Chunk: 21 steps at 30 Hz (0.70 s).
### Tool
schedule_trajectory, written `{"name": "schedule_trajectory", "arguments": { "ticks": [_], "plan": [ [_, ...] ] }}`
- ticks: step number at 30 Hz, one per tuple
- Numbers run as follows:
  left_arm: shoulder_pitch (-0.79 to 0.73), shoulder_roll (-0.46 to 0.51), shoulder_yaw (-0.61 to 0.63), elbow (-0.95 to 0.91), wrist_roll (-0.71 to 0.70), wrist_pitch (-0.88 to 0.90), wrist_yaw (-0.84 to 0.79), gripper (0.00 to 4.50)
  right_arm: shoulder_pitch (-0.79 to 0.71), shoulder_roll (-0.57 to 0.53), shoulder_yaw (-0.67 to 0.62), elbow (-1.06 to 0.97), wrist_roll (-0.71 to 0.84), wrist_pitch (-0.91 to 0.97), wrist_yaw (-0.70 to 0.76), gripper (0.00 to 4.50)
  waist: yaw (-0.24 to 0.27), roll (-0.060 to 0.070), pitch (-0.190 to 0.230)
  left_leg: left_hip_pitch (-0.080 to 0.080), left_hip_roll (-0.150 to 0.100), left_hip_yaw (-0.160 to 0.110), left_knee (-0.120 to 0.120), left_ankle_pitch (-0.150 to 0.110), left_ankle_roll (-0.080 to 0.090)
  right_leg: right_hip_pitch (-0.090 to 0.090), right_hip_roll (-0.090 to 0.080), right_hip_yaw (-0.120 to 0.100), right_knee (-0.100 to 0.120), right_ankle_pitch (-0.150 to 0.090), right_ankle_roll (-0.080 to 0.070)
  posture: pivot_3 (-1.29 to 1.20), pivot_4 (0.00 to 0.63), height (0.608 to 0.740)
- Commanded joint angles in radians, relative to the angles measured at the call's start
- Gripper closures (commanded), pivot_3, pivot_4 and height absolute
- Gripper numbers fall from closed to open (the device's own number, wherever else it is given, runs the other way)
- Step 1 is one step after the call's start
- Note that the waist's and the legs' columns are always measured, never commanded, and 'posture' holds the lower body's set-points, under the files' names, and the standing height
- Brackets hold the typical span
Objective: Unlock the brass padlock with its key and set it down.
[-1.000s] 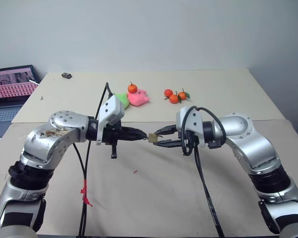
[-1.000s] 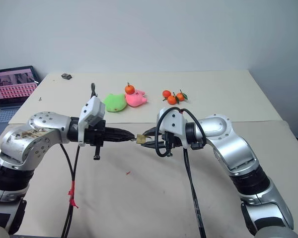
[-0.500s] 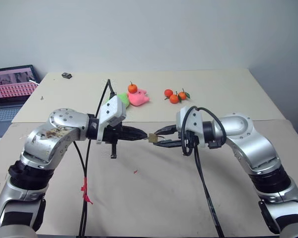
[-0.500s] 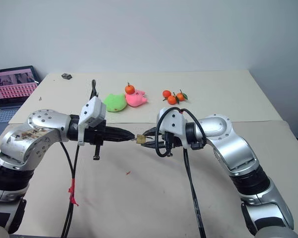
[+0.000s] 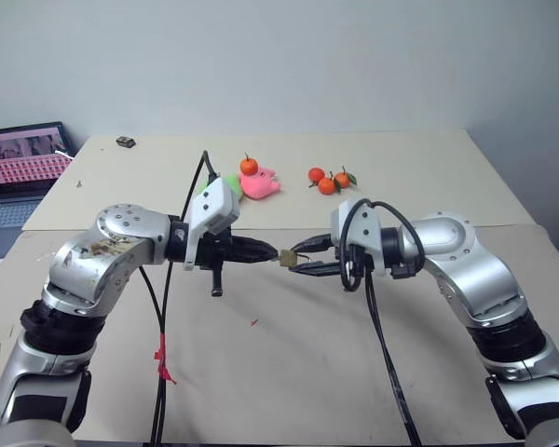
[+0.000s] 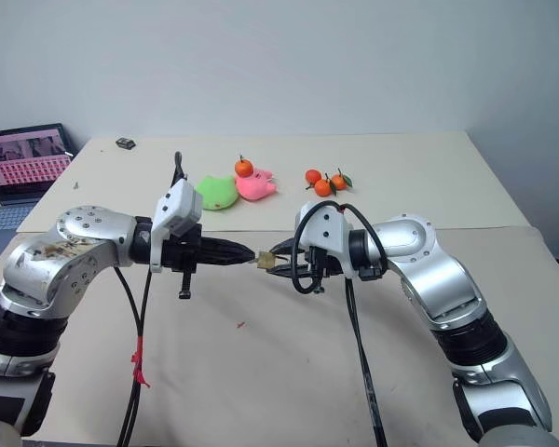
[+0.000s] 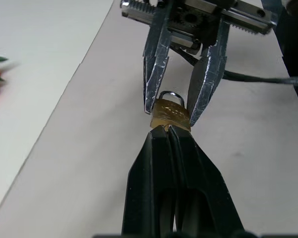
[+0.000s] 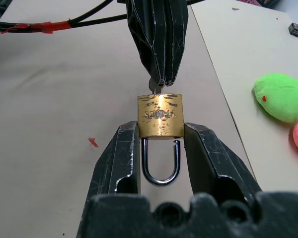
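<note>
The brass padlock (image 8: 160,115) hangs above the table, its body pinched between the fingers of my right gripper (image 8: 160,130), which is shut on it. Its silvery shackle (image 8: 160,171) points back toward the right wrist. One shackle leg seems to stand just clear of the body. My left gripper (image 7: 168,130) meets the lock from the opposite side, shut on the key (image 8: 157,87). Just a small silvery bit of the key shows between the fingertips and the lock's bottom face. In the head views the two grippers (image 5: 272,253) (image 5: 298,259) meet tip to tip at the padlock (image 5: 286,258).
A green plush toy (image 6: 214,193), a pink one (image 6: 256,186) and small oranges (image 5: 328,180) lie on the far table. A laptop (image 5: 19,168) stands at the far left, a small black object (image 5: 125,142) beyond. Cables with red tape (image 5: 158,358) hang below my arms. A red fleck (image 5: 253,323) lies on the cloth.
The left wrist has tilted slightly at the lock. Both grippers stay where they were, with the padlock between them.
</note>
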Motion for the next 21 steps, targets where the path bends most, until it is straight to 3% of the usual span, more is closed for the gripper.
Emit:
{"name": "schedule_trajectory", "arguments": {
  "ticks": [1,8,21],
  "plan": [
    [-0.022,-0.037,0.037,0.008,-0.105,0.128,0.029,3.21,-0.047,0.008,-0.047,-0.027,0.01,-0.018,-0.026,3.58,-0.001,0.0,0.0,0.0,0.0,0.0,0.0,0.0,0.0,0.0,0.0,0.0,0.0,0.0,0.0,0.0,0.15,0.66],
    [-0.088,-0.109,0.166,0.079,-0.242,0.303,0.153,0.64,-0.05,0.002,-0.045,-0.027,0.016,-0.017,-0.028,3.58,0.0,0.0,0.0,0.0,0.0,-0.001,0.0,0.0,0.0,0.0,0.0,0.0,0.0,0.0,0.0,0.0,0.15,0.66],
    [-0.098,-0.203,0.285,0.134,-0.405,0.527,0.352,0.64,-0.045,0.0,-0.044,-0.038,0.016,-0.012,-0.036,3.58,0.001,0.0,0.0,0.0,0.0,-0.001,0.0,0.0,0.0,0.0,0.0,0.0,0.001,0.0,-0.001,0.0,0.15,0.66]
  ]
}}
